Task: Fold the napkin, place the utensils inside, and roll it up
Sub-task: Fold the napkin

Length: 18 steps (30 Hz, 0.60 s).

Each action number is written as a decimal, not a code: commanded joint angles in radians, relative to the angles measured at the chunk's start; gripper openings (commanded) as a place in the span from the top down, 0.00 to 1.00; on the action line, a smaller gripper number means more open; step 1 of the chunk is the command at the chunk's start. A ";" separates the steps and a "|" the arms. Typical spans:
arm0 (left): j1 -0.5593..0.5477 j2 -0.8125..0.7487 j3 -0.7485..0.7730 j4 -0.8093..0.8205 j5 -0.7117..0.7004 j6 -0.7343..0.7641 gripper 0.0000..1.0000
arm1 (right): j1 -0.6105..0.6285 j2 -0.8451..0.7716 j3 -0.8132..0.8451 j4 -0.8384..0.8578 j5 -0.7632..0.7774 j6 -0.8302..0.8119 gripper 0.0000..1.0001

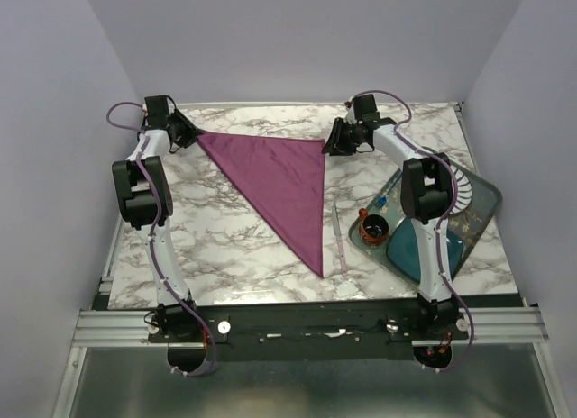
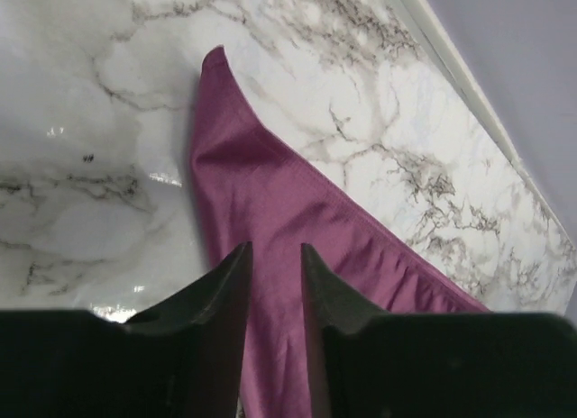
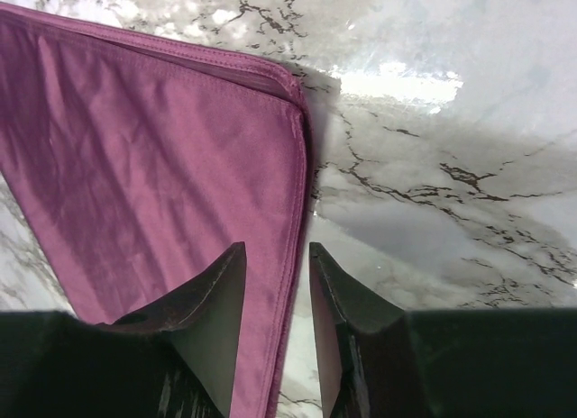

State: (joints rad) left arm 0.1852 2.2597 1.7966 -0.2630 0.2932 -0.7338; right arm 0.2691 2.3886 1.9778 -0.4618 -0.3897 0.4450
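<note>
The plum-purple napkin [image 1: 279,179] lies flat on the marble table, folded into a triangle with its point toward the near edge. My left gripper [image 1: 187,132] is at its far left corner. In the left wrist view the napkin [image 2: 270,193] shows through the gap of the open left gripper [image 2: 275,249]. My right gripper [image 1: 340,140] is at the far right corner. There the open right gripper [image 3: 277,249] straddles the hemmed side edge of the napkin [image 3: 153,139]. A slim silver knife [image 1: 340,238] lies on the table just right of the napkin's lower point.
A dark tray [image 1: 485,200] sits at the right, holding a teal mat [image 1: 416,245] and an orange-rimmed dark cup [image 1: 372,227]; the right arm crosses over it. Walls close the table's far and side edges.
</note>
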 commanded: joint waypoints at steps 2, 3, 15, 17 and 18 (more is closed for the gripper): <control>0.019 0.061 0.011 0.229 0.147 -0.113 0.75 | -0.002 -0.035 -0.008 -0.008 -0.078 0.001 0.59; 0.019 0.060 -0.006 0.258 0.161 -0.131 0.77 | -0.001 -0.048 -0.014 -0.008 -0.080 -0.003 0.59; 0.042 0.224 0.118 0.286 0.086 -0.297 0.90 | 0.151 -0.339 -0.401 0.100 -0.207 0.006 0.64; 0.053 0.261 0.141 0.272 0.080 -0.306 0.91 | 0.173 -0.408 -0.447 0.107 -0.212 0.008 0.64; 0.057 0.273 0.162 0.266 0.078 -0.308 0.92 | 0.180 -0.429 -0.500 0.114 -0.216 0.008 0.64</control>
State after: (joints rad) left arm 0.2085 2.4554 1.8984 0.0196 0.3958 -0.9798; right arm 0.3920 2.0918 1.6066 -0.4091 -0.5354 0.4461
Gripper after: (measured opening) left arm 0.097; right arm 0.366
